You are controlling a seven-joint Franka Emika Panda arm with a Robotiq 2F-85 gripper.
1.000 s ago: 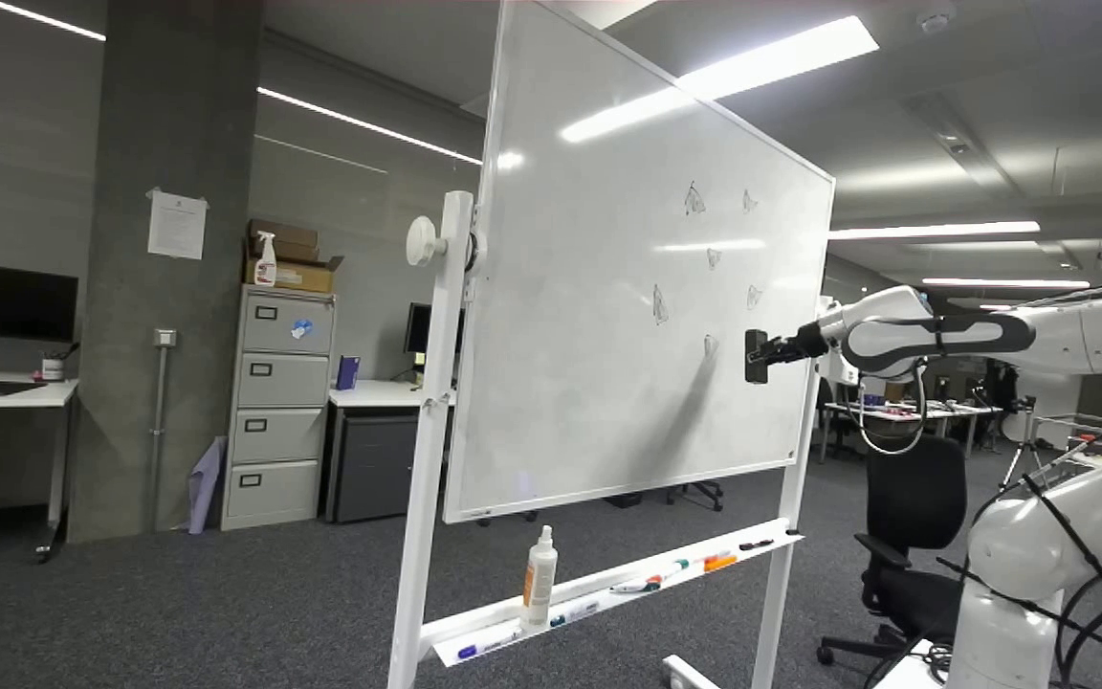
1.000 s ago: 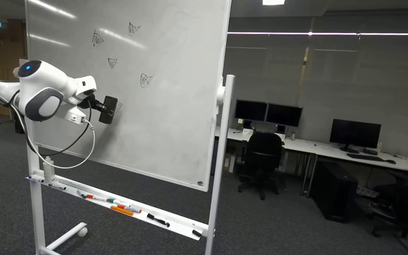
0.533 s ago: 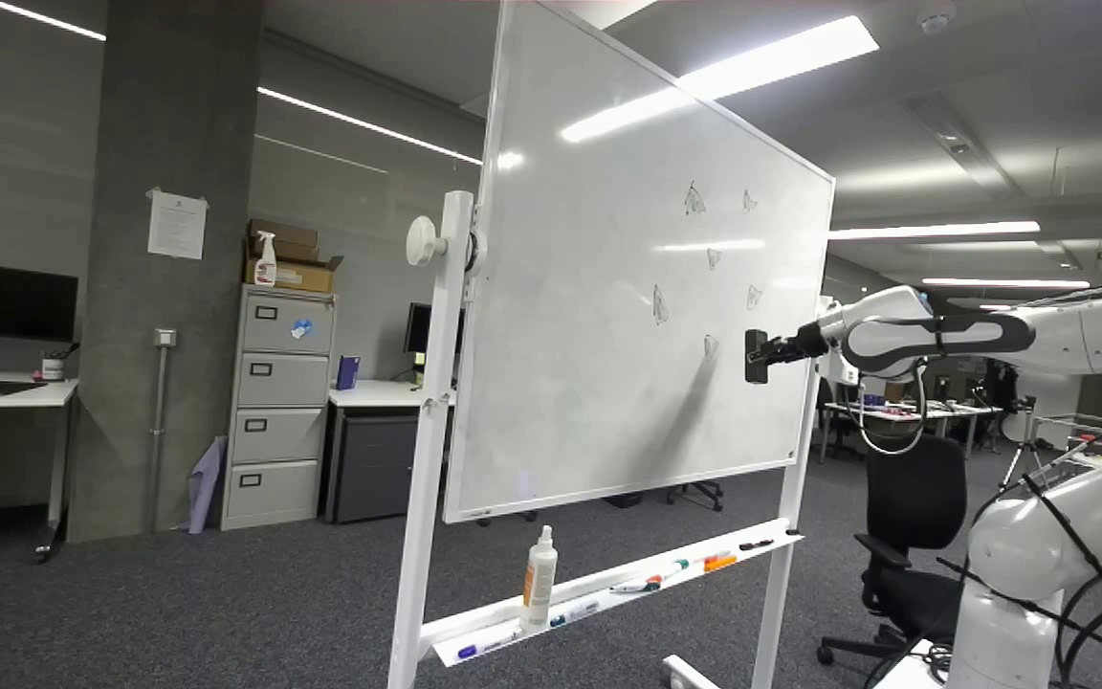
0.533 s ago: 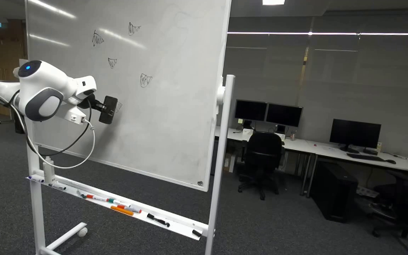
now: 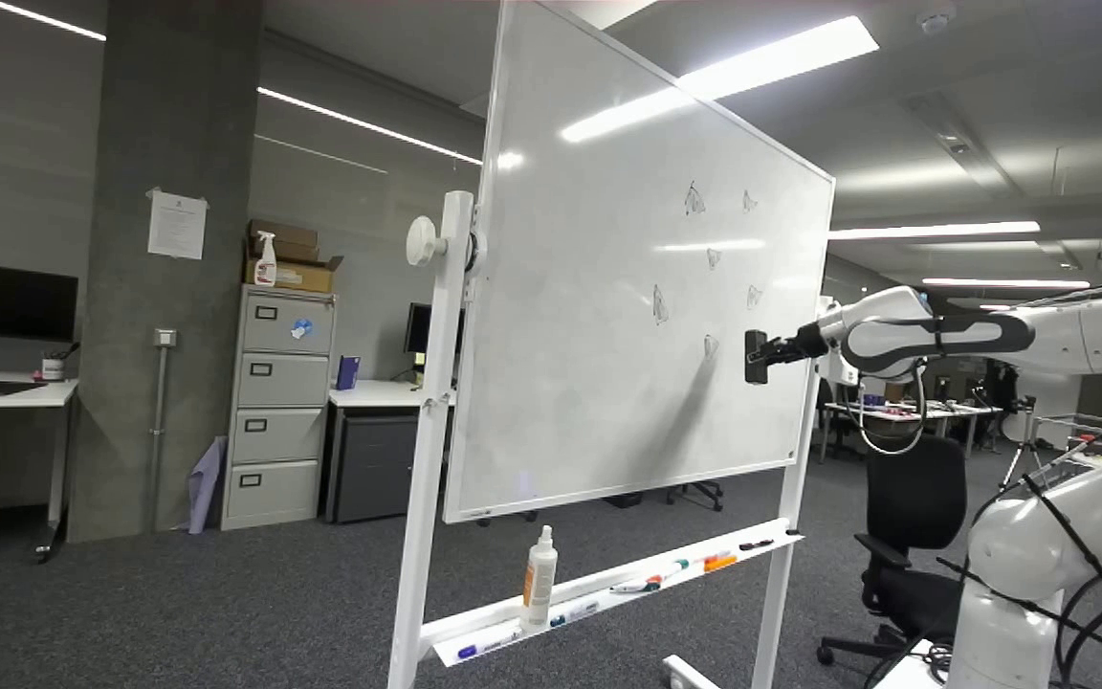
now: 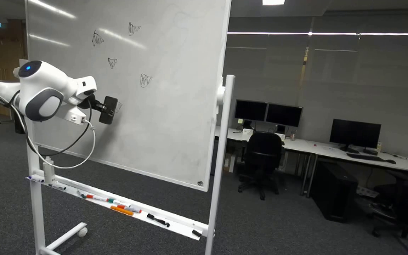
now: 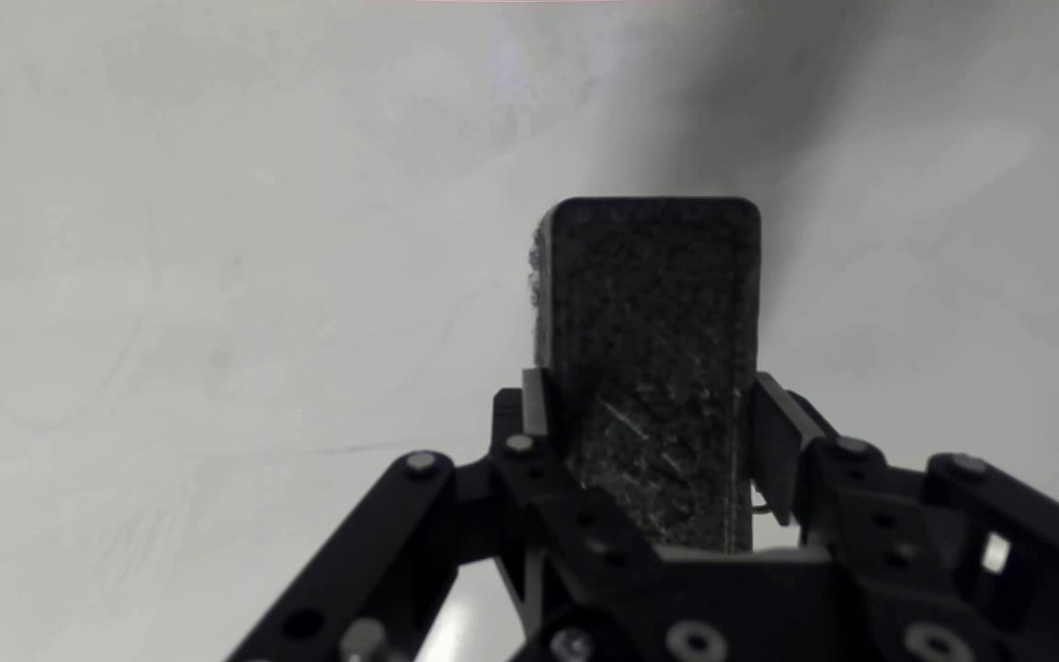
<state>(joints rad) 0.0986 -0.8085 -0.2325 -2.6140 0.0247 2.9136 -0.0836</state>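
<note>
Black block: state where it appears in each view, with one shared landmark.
In an exterior view: black block right of centre, around mid-height.
In an exterior view: black block left of centre, slightly above mid-height.
Wrist view: black block just right of centre, in the hand.
Landmark: whiteboard, behind it in all three.

In an exterior view, a black block is held by the gripper before a whiteboard marked with scribbles, one partly hidden by the block. On the tray below, markers and a bottle are seen; to the right, monitors are set on desks.
</note>
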